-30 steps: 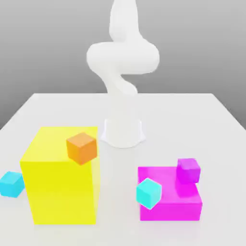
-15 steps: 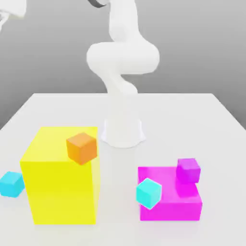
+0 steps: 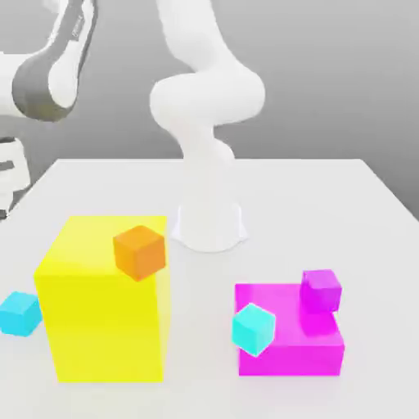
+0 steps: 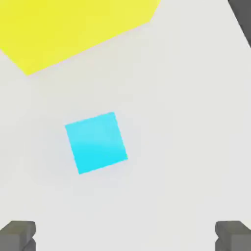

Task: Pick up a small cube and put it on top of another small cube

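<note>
Since half a second ago my arm (image 3: 49, 74) has swung out over the exterior view's left edge of the table (image 3: 327, 204); earlier little more than its white base column stood in sight. I read that as the approach to the pick, with nothing lifted yet. In the exterior view the small cube (image 3: 18, 313), sky-blue, sits on the table at the far left, just beside the big yellow block (image 3: 102, 319) but apart from it. An orange cube (image 3: 140, 252) rests on the yellow block's top near its right edge. Well off to the right, a flat magenta block (image 3: 295, 348) carries a small purple cube (image 3: 321, 290), and a greener turquoise cube (image 3: 253, 329) stands turned on the block's front left corner. None of these crowd the sky-blue cube except the yellow block, whose wall I judge is the one thing to keep clear of on the descent.

From the hand view I look straight down on the small cube (image 4: 96, 142), slightly turned against my fingers (image 4: 17, 235). The gripper (image 4: 125, 236) is spread wide and holds nothing; both tips sit well above the cube. A corner of the yellow block (image 4: 68, 29) shows nearby.
</note>
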Motion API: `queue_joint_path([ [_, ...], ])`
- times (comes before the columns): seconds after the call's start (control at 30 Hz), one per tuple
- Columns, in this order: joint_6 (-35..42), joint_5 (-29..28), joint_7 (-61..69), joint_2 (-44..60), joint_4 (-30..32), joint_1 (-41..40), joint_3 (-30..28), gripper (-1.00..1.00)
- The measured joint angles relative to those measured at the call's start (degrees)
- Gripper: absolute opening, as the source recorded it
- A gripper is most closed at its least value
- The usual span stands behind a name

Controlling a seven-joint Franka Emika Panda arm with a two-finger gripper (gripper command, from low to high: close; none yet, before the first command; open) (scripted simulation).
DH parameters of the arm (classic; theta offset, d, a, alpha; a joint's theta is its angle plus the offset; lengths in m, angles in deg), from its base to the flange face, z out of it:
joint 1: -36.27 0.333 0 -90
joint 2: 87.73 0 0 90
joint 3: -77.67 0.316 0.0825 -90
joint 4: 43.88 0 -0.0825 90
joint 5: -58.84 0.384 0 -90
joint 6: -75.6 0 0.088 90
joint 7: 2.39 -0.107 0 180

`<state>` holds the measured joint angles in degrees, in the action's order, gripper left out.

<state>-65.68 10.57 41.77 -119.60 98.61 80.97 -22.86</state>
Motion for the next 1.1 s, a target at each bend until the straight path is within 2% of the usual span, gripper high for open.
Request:
queue_joint_path([
  [0.1,-0.1,-9.8,-2.4,-3.9,-1.3,12.4,-12.0,0.0],
  [0.2,-1.7,-18.9,-7.4,-9.3,-3.8,20.2,-21.5,0.0],
  [0.23,-2.1,-20.9,-8.6,-10.5,-4.4,21.7,-23.4,-1.0],
  [0.47,-1.8,-21.0,-8.7,-10.6,-4.4,21.8,-23.4,-1.0],
  [0.6,1.6,-12.7,-3.4,-6.0,-1.6,12.8,-12.0,-1.0],
  [0.7,4.1,-8.6,0.9,-5.1,0.7,2.9,1.0,-1.0],
  [0.83,9.4,-6.2,4.0,-8.9,2.9,-7.4,17.7,-1.0],
  [0.97,14.9,-4.0,5.0,-13.9,4.7,-11.3,30.5,-1.0],
  [1.1,19.0,-1.2,4.8,-17.4,6.2,-10.3,40.0,-1.0],
])
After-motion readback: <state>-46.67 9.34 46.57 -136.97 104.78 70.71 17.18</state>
